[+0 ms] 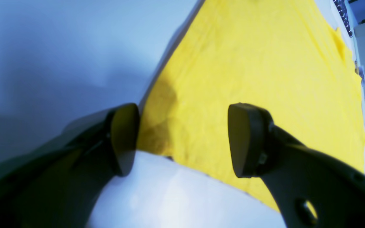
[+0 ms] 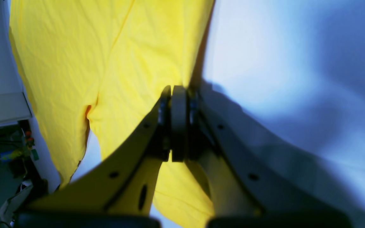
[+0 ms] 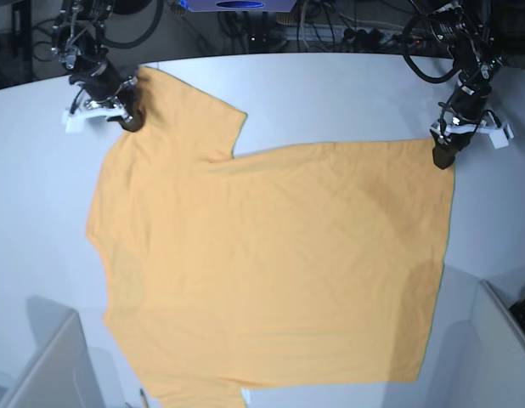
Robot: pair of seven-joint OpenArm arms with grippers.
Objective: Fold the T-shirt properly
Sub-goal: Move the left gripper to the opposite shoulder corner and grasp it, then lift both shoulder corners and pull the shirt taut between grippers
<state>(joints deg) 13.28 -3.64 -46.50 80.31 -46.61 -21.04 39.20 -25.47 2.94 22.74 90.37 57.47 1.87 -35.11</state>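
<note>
The T-shirt (image 3: 271, 255) lies spread flat across the white counter (image 3: 330, 93), plain side up, covering most of the middle and running down to the near edge. Its hem side faces the counter's right edge, and one sleeve (image 3: 182, 115) reaches up toward the far left corner.

Over at that far left corner, the right gripper (image 3: 127, 117) sits low at the sleeve's outer edge. From the right wrist view its fingers (image 2: 178, 123) are pressed together with no gap between the pads, right at the fabric's edge where yellow meets white counter. Whether cloth is pinched between them, the view doesn't settle.

On the far right side of the counter, the left gripper (image 3: 443, 155) is down at the shirt's upper hem corner. In the left wrist view its fingers (image 1: 249, 139) stand wide apart, holding nothing; one pad is over bare counter just beside the cloth edge, the other over the yellow fabric, so the shirt's corner lies in the gap.
</note>
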